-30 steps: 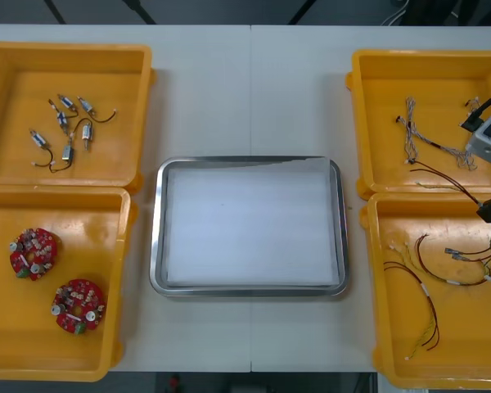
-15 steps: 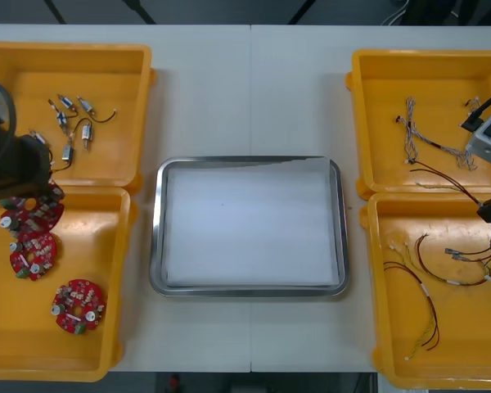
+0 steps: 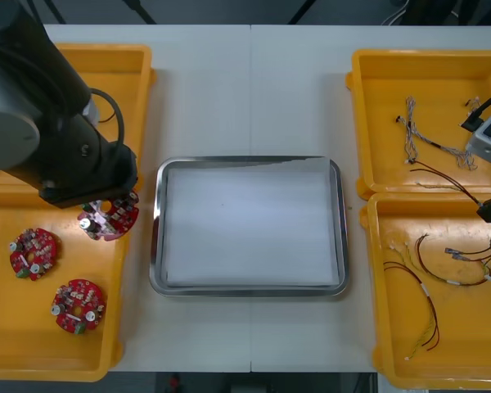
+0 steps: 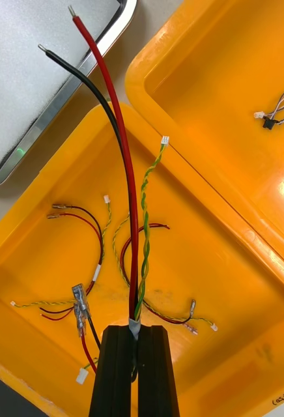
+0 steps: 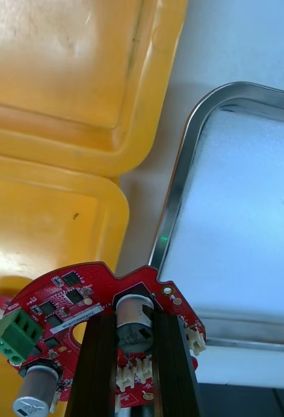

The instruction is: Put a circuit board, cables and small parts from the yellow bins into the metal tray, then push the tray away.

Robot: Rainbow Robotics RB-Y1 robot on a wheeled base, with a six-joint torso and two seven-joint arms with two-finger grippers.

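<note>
- Two round red circuit boards (image 3: 33, 253) lie flat in the near-left yellow bin (image 3: 119, 311). A third, the held board (image 3: 108, 219), hangs under the left arm (image 3: 33, 106) above that bin's far right corner, just beside the left rim of the metal tray (image 3: 157, 246).
- The left jaws stand apart by the width of a silver cylinder (image 5: 134, 319) at the board's edge and are clamped on it, one of the fingers (image 5: 99, 365) on each side.
- Handling, by my reading: the board is light, rigid and fragile, with soldered parts standing proud. A bare rim would be the kinder hold, since the cylinder could bend at its legs.
- Pointing: it is a disc, so it has no long axis. The component face is up, and the green terminal block (image 5: 15, 329) sits on the side away from the tray.
- The tray sits mid-bench (image 3: 245, 82), white inside and not yet loaded, with its long side running left to right.
- The right jaws, over the near-right yellow bin (image 3: 375, 286), are nearly together and pinch the bound end of a cable bundle (image 4: 133, 260) made up of a red lead, a black lead and a green-yellow twist.
- Handling, my guess: the bundle is very light. The leads are springy enough to stand out unsupported, and they are likely to snag the loose cables (image 3: 442, 270) in the bin below. The bound end is the sound place to grip.
- The bundle's long axis runs from the jaws toward the tray's far right corner, bare tips leading.
</note>
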